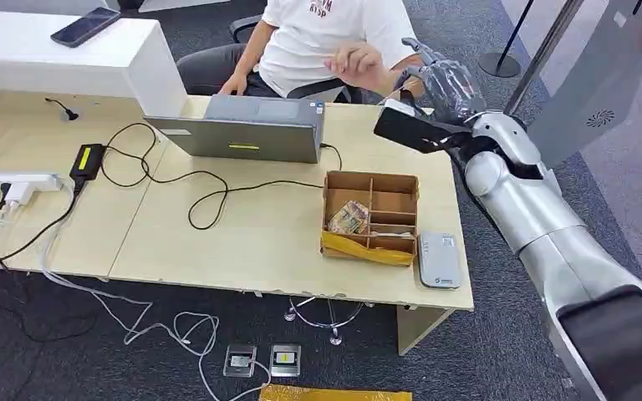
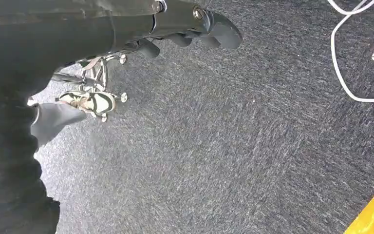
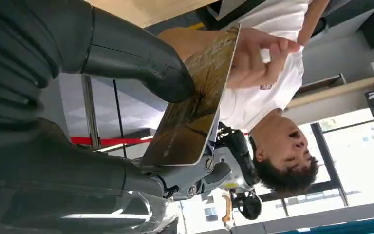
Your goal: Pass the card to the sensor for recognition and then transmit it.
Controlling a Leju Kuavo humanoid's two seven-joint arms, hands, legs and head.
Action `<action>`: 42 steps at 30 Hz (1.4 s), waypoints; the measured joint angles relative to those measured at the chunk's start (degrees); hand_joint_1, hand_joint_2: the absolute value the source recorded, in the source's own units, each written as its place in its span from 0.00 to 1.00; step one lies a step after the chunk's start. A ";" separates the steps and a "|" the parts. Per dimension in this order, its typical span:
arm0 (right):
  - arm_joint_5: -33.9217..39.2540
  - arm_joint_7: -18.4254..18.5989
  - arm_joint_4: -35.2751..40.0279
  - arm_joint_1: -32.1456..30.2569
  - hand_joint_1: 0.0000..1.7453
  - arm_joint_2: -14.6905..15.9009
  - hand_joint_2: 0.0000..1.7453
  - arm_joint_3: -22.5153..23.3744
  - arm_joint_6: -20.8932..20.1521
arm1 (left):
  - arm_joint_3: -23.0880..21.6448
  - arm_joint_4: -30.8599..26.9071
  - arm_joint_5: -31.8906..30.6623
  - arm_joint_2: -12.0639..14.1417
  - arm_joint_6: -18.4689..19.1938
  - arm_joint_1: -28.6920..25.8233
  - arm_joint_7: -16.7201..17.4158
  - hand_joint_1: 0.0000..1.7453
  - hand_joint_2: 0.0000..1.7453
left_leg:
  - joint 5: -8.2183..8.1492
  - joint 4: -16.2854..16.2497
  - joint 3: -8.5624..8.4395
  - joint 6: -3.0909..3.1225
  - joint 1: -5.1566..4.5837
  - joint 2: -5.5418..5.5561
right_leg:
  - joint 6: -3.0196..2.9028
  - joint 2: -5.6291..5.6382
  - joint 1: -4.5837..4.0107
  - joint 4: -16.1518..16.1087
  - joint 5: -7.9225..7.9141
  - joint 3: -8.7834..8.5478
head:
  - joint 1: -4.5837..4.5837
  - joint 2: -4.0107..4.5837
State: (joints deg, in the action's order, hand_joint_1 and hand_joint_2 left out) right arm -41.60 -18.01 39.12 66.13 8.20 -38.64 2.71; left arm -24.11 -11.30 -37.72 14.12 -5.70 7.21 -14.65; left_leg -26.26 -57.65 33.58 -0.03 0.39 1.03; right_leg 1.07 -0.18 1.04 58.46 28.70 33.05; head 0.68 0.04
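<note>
One gold-brown patterned card (image 3: 195,102) pinched between thick grey thumb and darker fingers of right hand (image 1: 443,83), raised past far right corner of light wooden table (image 1: 242,234), beside seated person's hand (image 1: 355,63). White rounded sensor (image 1: 440,261) near table's front right edge. Left hand (image 2: 195,27) hanging over carpet, fingers open, holding nothing.

Right robot hand (image 1: 445,85) raised, fingers closed in a grip; left robot hand (image 2: 195,27) hangs down.
</note>
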 joint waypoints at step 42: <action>-0.06 -0.02 -0.02 0.00 1.00 -0.46 1.00 0.00 0.02 | 0.07 0.00 0.00 0.00 -0.02 -0.16 -0.02 0.00 1.00 | 0.00 0.00 0.00 0.00 0.00 0.00 | 0.00 0.00 0.00 0.00 0.00 0.01 | 0.00 0.00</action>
State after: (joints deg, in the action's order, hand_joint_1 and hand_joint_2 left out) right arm -41.66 -18.03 39.10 66.13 7.74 -38.64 2.73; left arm -24.04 -11.30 -37.73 14.12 -5.73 7.06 -14.67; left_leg -26.26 -57.65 33.57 -0.03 0.39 1.02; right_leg 1.07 -0.18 1.04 58.46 28.70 33.06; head 0.68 0.04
